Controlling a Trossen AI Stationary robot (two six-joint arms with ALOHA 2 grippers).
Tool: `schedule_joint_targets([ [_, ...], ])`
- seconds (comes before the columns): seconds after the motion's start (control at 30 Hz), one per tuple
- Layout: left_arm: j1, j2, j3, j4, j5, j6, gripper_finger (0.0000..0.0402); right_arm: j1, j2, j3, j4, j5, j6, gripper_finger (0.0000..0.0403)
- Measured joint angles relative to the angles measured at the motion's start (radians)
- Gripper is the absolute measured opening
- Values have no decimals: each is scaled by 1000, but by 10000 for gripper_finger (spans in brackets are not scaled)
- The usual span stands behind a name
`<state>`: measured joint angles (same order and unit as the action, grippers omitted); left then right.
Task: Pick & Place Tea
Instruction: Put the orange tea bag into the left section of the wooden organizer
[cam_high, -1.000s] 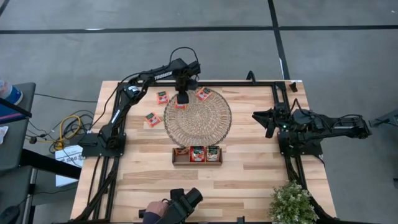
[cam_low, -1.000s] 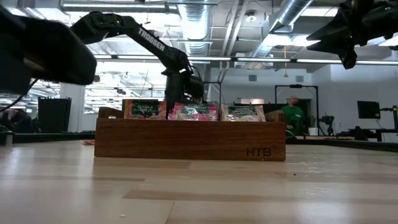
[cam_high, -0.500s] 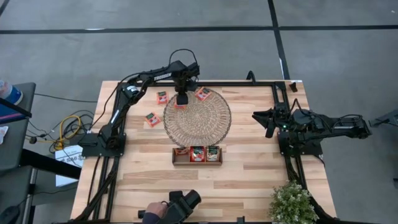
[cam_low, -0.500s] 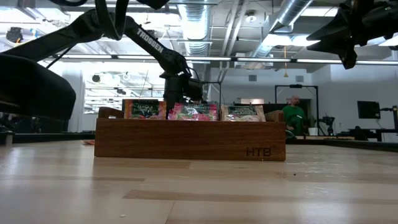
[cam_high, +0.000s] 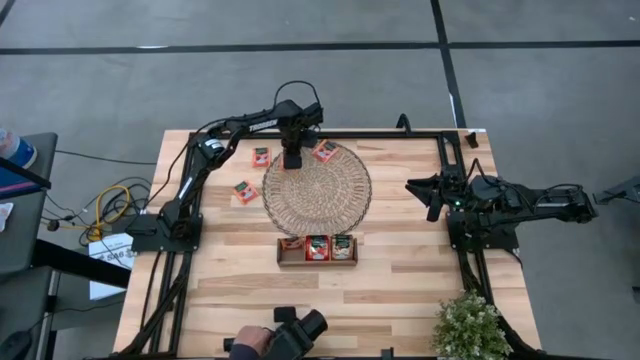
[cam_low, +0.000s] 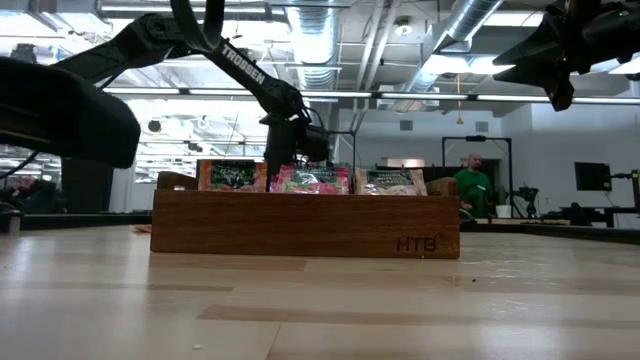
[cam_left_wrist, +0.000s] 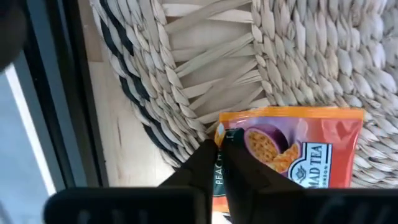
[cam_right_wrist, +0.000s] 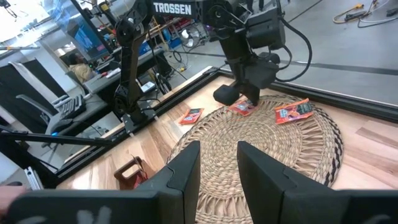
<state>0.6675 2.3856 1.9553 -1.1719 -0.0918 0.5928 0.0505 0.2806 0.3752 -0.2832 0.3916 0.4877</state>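
On the far edge of the woven mat (cam_high: 317, 187), an orange tea sachet (cam_left_wrist: 292, 146) lies flat; left gripper (cam_left_wrist: 219, 163) pinches its corner, jaws pressed together. Light, thin, slick packet, likely floppy — an edge grip suits it. Right gripper (cam_right_wrist: 217, 163) waits at the table's right side, jaws spread.

a grey concrete floor (cam_high: 100, 80) crossed by dark lines surrounds the wooden table (cam_high: 400, 270), while exposed silver ducts (cam_low: 455, 30) and strip lights hang over what looks like workshop benches.
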Motion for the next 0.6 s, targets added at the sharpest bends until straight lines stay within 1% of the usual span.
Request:
schedule_joint_targets([
  [0.1,-6,2,14,-9,-32,-2,3,0,0,0,0,0,0,98],
  [0.2,-9,10,55,-30,-52,-4,0,0,0,0,0,0,0,98],
  [0.4,-15,12,187,-110,-56,-43,0,0,0,0,0,0,0,98],
  [0.6,-29,9,264,-186,-48,-85,0,0,0,0,0,-2,-14,98],
])
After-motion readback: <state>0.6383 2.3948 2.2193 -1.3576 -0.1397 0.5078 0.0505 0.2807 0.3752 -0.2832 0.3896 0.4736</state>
